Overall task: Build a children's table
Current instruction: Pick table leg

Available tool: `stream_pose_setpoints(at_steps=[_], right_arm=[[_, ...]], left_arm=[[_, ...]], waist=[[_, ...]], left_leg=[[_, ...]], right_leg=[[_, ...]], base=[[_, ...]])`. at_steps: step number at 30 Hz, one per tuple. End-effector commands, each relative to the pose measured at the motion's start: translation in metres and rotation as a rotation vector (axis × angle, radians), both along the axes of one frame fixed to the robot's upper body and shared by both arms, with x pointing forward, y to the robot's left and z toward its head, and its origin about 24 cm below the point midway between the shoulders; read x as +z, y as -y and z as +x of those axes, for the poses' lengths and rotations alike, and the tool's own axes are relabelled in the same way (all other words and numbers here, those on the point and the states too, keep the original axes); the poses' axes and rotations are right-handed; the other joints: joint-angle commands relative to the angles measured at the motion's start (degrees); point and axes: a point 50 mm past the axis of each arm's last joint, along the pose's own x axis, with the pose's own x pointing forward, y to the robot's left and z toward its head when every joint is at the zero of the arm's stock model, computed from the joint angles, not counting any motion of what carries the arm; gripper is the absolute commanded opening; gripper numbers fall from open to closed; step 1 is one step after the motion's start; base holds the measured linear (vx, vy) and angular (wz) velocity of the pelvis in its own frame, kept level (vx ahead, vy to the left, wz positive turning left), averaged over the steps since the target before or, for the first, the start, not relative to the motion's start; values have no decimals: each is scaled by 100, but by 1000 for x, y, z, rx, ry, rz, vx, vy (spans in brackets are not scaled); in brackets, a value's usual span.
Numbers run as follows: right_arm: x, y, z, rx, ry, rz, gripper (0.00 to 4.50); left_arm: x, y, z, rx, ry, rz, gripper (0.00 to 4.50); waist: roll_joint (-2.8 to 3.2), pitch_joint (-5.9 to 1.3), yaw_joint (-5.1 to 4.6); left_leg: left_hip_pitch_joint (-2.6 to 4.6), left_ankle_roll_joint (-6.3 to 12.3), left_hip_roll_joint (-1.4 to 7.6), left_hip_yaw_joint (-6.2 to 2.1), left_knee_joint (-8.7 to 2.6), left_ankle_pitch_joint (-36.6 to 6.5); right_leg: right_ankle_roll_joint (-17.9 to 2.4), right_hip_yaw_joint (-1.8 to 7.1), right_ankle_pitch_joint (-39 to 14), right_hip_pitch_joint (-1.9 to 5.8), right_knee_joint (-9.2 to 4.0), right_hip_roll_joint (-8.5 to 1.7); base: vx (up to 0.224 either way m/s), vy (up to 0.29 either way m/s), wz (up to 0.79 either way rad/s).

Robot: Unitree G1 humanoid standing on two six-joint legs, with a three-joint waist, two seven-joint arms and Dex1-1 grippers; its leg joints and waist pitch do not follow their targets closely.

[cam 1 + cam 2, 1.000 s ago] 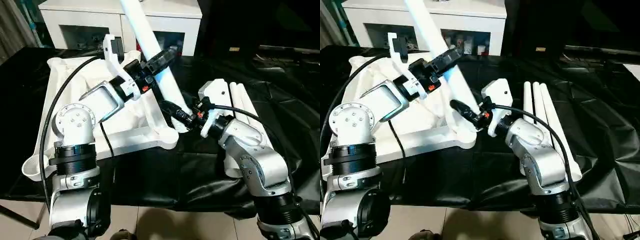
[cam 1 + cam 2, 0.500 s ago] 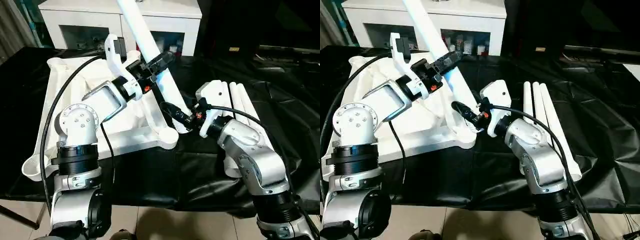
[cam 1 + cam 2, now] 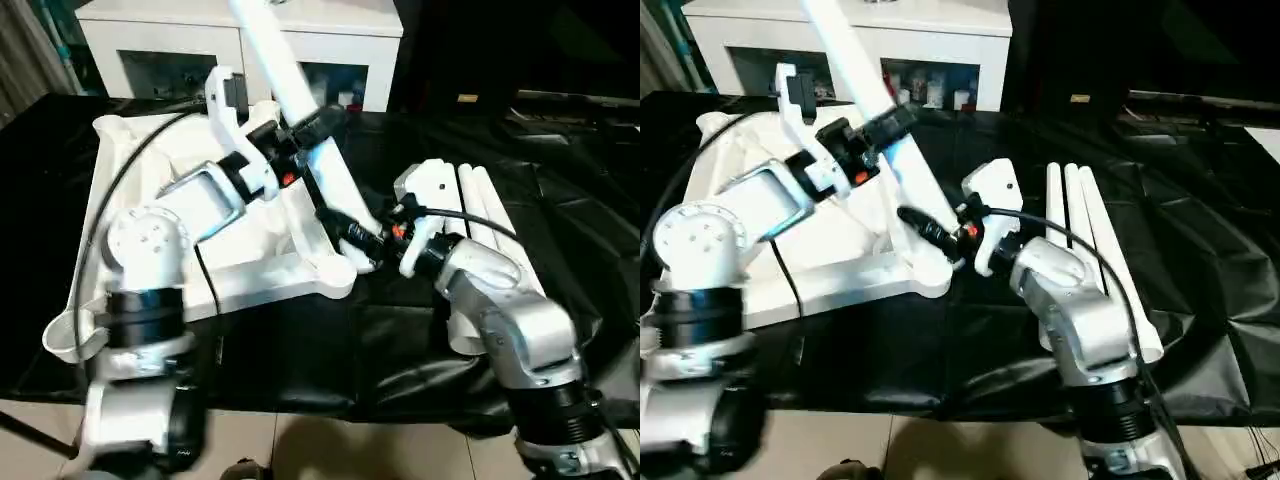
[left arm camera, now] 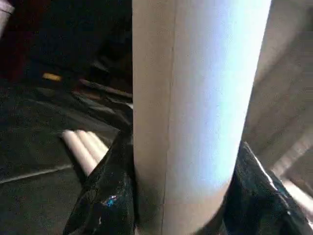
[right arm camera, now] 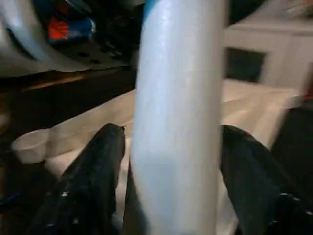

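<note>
The children's table is partly built: its white ribbed plastic rectangular tabletop (image 3: 250, 235) lies underside up on a black crinkled cloth (image 3: 400, 340), and one long white tapered tube leg (image 3: 300, 110) is held slanted in the air. The left gripper (image 3: 305, 135) pinches this leg halfway up; the right gripper (image 3: 352, 232), well above the table, straddles the leg's foot with fingers spread and visible gaps either side. The likely risk: with the lower grip loosened and the leg leaning, it may swing or slip in the left gripper. Three spare white legs (image 3: 1080, 230) lie beside the tabletop. Beyond it stands a white cabinet with glass doors (image 3: 240, 45).
</note>
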Motion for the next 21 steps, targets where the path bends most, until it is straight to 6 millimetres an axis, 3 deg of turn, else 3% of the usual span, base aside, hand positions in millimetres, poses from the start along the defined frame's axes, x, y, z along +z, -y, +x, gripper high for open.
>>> stream_pose_setpoints(at_steps=[1, 6, 13, 21], right_arm=[[10, 5, -3, 69, -8, 9, 310], [18, 19, -8, 250, -106, -18, 310], [16, 21, -12, 332, -171, -51, 310], [9, 17, -15, 363, -241, -51, 235]], left_arm=[[9, 6, -6, -106, 58, 7, 185], [14, 8, -15, -296, 163, 88, 185], [20, 9, -13, -352, 204, 80, 185], [20, 10, -14, -401, 234, 73, 185]], waist=[[20, -433, 6], [20, -442, 13], [3, -441, 21], [5, -458, 31]], left_leg=[[172, 11, 245, -116, -394, -987], [167, 32, 246, -107, -383, -924], [160, 1, 255, -101, -371, -894], [164, 14, 257, -100, -362, -837]], right_leg=[[-1135, 235, -436, 286, -448, -309], [-1233, 235, -386, 297, -441, -328], [-1374, 232, -383, 305, -427, -351], [-1442, 225, -282, 306, -412, -353]], base=[[0, 0, 0], [0, 0, 0], [0, 0, 0], [0, 0, 0]])
